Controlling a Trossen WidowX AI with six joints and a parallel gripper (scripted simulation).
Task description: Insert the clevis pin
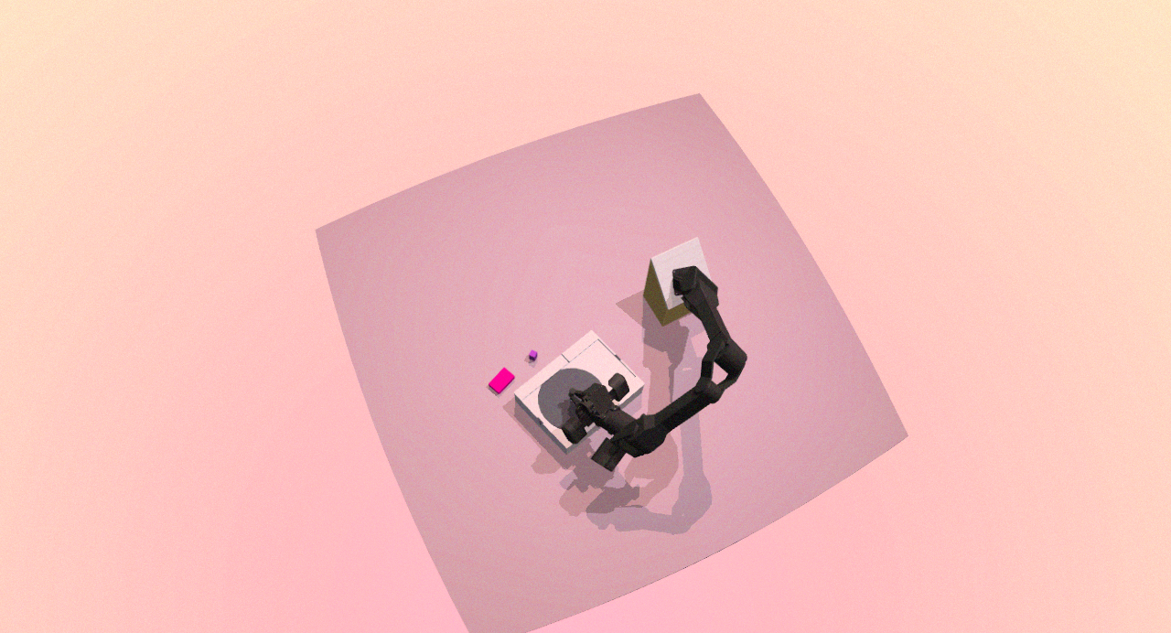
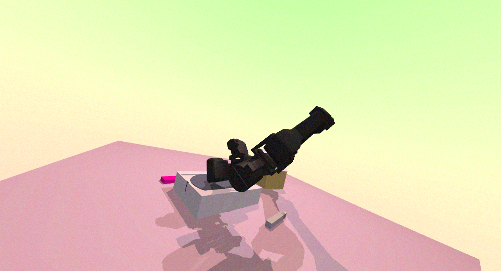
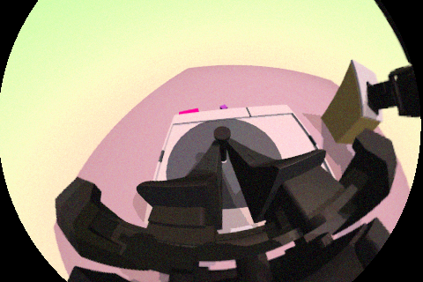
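Claw status: our gripper (image 1: 576,398) (image 2: 226,174) (image 3: 222,143) is closed on the pin (image 3: 222,134), low over the tray (image 1: 601,355) (image 2: 227,203) (image 3: 291,132). In the wrist view we see the pin's head above the fingertips, shank pointing down between them. Can't tell if its tip is in a hole; the gripper hides it in the exterior view.

We have the disc (image 1: 554,385) (image 2: 200,183) (image 3: 253,136) lying flat inside the tray, partly covered by the gripper. The arm (image 1: 679,417) (image 2: 280,148) (image 3: 404,90) stands on an olive-sided pedestal (image 1: 655,295) (image 2: 276,181) (image 3: 344,115), apart from the tray.

Around the tray: pink block (image 1: 500,380) (image 2: 168,179) (image 3: 189,111) and purple cube (image 1: 532,355) (image 3: 224,107) off one long side, cube nearer; pale grey bar (image 2: 275,220) outside it on the table, exterior view only.
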